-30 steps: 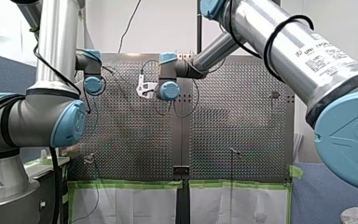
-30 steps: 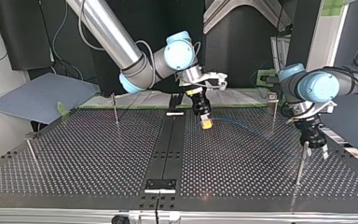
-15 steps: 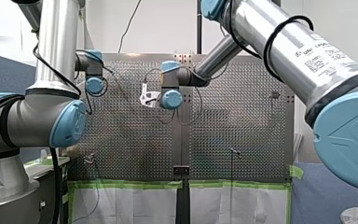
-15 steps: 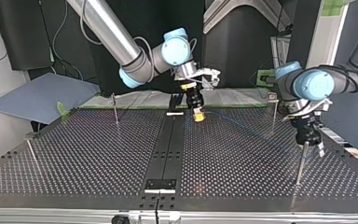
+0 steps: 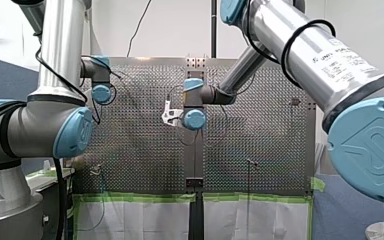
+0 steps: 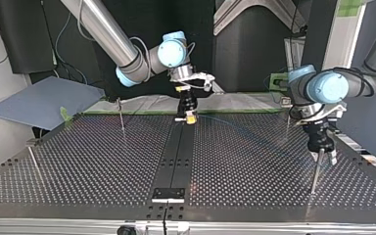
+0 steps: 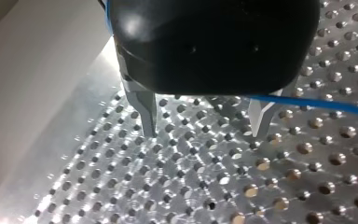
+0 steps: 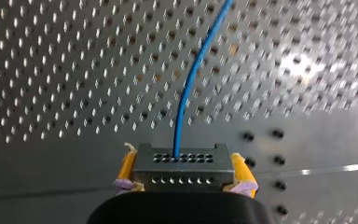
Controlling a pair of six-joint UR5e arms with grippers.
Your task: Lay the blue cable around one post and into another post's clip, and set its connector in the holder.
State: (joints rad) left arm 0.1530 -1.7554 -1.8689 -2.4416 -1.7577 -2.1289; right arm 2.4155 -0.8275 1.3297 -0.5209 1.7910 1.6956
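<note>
The grey connector [image 8: 182, 168] sits between the yellow pads of my right gripper [image 8: 182, 184], which is shut on it. The blue cable [image 8: 191, 84] leaves the connector and runs ahead over the perforated plate. In the top view my right gripper [image 6: 190, 116] hangs over the far end of the black centre strip [image 6: 176, 152]. From there the cable [image 6: 240, 126] trails faintly toward the view's right. My left gripper [image 7: 204, 133] is open just above the plate, and the cable [image 7: 317, 105] passes beside one metal finger. It hovers at a thin post [image 6: 315, 171].
A clip-topped post [image 6: 287, 115] stands at the far right of the top view. Two more posts [image 6: 121, 115] [image 6: 32, 156] stand on its left half. A small black bracket [image 6: 167, 194] sits at the strip's near end. Green tape edges the table's far side.
My right gripper has carried the connector toward the top view's left and far edge, from right of the black strip to over it. My left gripper has come down by its post.
</note>
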